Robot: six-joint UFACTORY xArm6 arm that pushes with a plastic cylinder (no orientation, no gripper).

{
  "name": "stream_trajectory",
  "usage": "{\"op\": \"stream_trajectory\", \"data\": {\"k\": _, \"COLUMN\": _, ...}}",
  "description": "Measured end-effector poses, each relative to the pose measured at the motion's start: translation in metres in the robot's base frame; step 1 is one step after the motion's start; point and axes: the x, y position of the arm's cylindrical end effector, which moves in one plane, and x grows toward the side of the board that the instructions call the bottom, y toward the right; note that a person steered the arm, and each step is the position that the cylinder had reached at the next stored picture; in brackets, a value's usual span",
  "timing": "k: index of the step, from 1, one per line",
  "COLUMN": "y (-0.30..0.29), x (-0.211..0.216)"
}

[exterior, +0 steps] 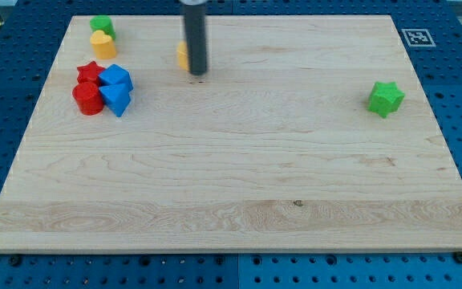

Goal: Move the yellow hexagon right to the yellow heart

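Your arm carries no pincer, so there is nothing to call apart, together or clamped; it ends in a straight dark rod, and my tip rests on the counter in the upper left part of the view. The rod comes down from the view's top edge and stands upright.

Look just to the view's left of the rod: the yellow hexagon sits there, partly hidden behind it, so that only a narrow strip of yellow shows. It appears to touch the rod, a little above the tip's end in the view. Its shape cannot be made out from what shows.

Farther toward the view's left, near the counter's top left corner, you will find the yellow heart, well apart from the hexagon. A green block stands right behind it toward the view's top, touching it or nearly so.

Below these, a tight cluster lies at the left side: a red star, a red cylinder, and two blue blocks, one above the other, all pressed together.

At the view's far right a green star stands alone.

As for writing, none can be read; the only mark is a black-and-white square tag at the counter's top right corner.
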Motion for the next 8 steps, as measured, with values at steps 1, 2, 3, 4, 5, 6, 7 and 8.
{"op": "stream_trajectory", "data": {"k": 1, "y": -0.017, "x": -0.006}}
{"op": "stream_trajectory", "data": {"k": 2, "y": 0.027, "x": 0.0}}
{"op": "stream_trajectory", "data": {"k": 3, "y": 0.076, "x": 0.002}}
{"op": "stream_trajectory", "data": {"k": 4, "y": 0.074, "x": -0.02}}
{"op": "stream_trajectory", "data": {"k": 5, "y": 0.031, "x": -0.031}}
{"op": "stream_trajectory", "data": {"k": 6, "y": -0.024, "x": -0.031}}
{"op": "stream_trajectory", "data": {"k": 7, "y": -0.051, "x": -0.031}}
{"op": "stream_trajectory", "data": {"k": 8, "y": -0.03, "x": -0.032}}
